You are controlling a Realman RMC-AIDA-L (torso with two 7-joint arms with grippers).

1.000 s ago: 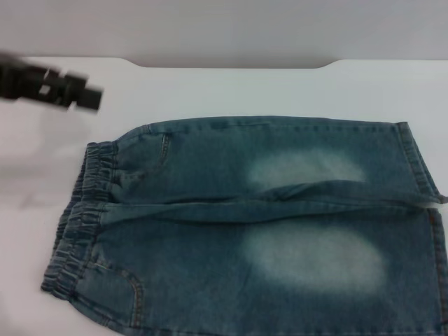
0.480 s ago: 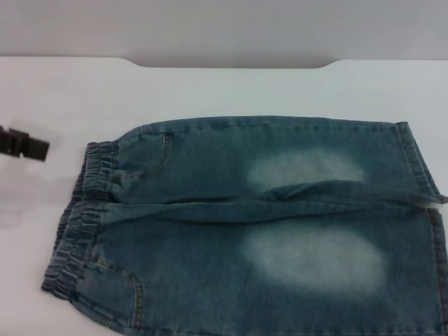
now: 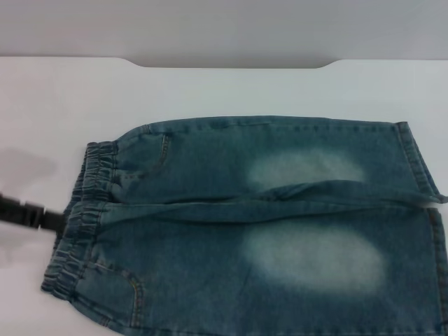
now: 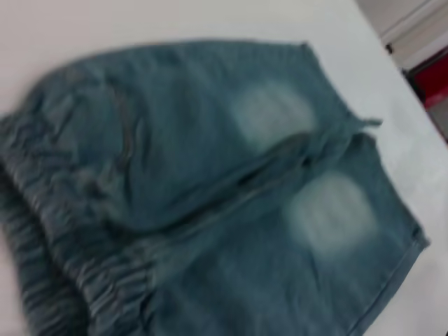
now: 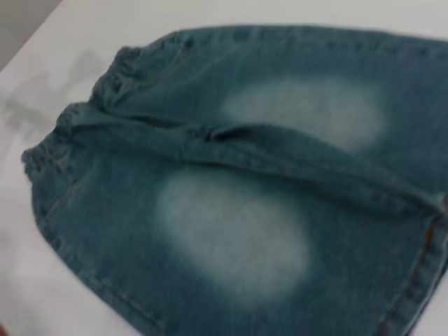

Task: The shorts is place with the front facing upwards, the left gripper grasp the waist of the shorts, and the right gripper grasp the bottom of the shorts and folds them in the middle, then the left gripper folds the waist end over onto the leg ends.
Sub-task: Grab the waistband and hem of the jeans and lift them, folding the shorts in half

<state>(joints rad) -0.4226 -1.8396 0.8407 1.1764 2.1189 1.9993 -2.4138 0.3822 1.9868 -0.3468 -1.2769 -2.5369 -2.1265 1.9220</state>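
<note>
Shorts lie flat; left gripper meets the waistband, jaws' state unclear.

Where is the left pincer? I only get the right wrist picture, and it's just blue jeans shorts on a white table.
Observer: In the head view, the black left pincer sits low beside the blue denim shorts, right at the outer edge of their gathered elastic waistband.
Child: Are the leg ends flat?
Observer: The far leg's straight hemmed cuff lies flat on the white table. The near leg's cuff runs out of the picture.
Child: Anything else around?
Observer: The left wrist view shows something red beyond the table's edge.
</note>
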